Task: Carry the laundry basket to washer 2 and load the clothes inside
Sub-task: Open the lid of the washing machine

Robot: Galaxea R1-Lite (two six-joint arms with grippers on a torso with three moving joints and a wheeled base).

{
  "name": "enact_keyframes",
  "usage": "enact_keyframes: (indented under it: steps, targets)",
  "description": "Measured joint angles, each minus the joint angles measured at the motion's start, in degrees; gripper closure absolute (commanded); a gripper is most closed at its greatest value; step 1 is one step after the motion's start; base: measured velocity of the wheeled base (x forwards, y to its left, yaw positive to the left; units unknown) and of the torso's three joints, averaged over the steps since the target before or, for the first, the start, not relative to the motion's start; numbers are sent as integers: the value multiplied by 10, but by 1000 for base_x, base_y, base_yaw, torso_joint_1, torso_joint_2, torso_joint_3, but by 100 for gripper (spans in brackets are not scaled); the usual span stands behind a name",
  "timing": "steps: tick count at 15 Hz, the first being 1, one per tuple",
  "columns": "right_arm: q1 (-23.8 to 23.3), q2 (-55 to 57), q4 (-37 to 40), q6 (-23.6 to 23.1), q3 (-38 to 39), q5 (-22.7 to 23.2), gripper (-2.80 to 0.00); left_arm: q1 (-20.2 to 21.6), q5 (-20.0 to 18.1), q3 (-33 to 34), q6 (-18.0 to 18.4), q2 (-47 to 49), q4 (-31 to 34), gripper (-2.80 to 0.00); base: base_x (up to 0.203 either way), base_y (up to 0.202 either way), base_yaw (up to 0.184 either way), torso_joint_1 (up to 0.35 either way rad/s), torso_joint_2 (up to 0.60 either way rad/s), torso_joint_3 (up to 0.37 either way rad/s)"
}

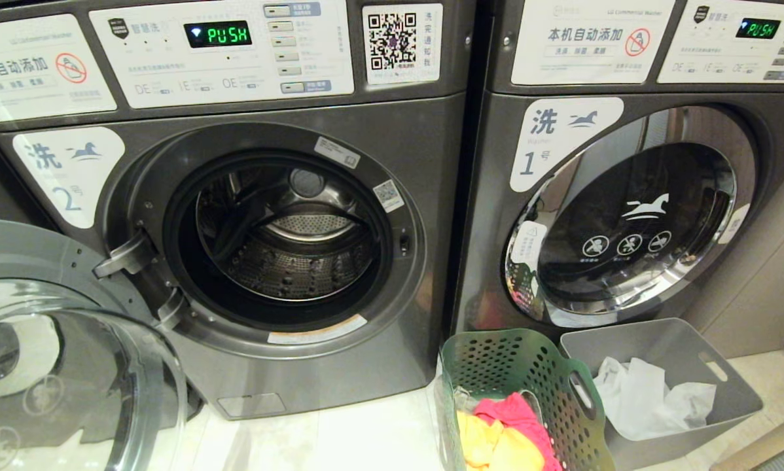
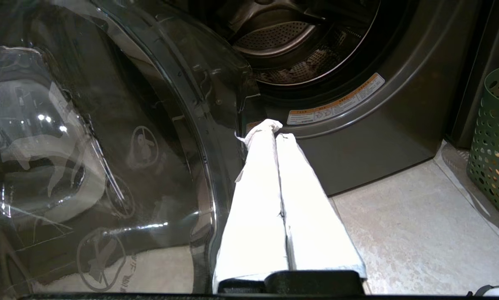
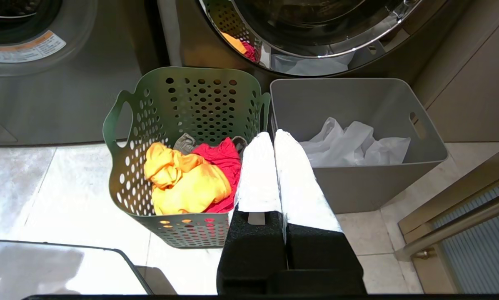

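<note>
Washer 2 [image 1: 267, 235] stands at the left with its round door [image 1: 58, 366] swung open and its steel drum [image 1: 287, 242] showing no clothes. The green perforated laundry basket [image 1: 529, 386] sits on the floor in front of washer 1, holding yellow clothes [image 3: 187, 183] and red clothes [image 3: 220, 160]. My left gripper [image 2: 274, 131] is shut and empty, hanging beside the open door's rim below the drum opening. My right gripper [image 3: 272, 137] is shut and empty, above the gap between the green basket [image 3: 183, 125] and a grey bin. Neither arm shows in the head view.
Washer 1 [image 1: 627, 216] at the right has its chrome-ringed door closed. A grey bin [image 1: 667, 386] with a white plastic bag [image 1: 647, 396] stands right of the basket. A beige wall panel and a metal rail [image 3: 457, 225] border the far right. Pale tiled floor [image 2: 416, 233] lies before both machines.
</note>
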Motion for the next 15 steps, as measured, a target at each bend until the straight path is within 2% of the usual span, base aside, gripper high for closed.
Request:
enact_keyframes:
  steps: [11, 13, 15]
  targets:
    - [0, 0, 0, 0, 0, -1, 0, 0, 6, -3, -1, 0, -14, 0, 0, 0, 0, 0, 0, 0]
    - [0, 0, 0, 0, 0, 0, 0, 0, 29, -28, -16, 0, -24, 0, 0, 0, 0, 0, 0, 0]
    - [0, 0, 0, -4, 0, 0, 0, 0, 79, -46, -20, 0, -23, 0, 0, 0, 0, 0, 0, 0]
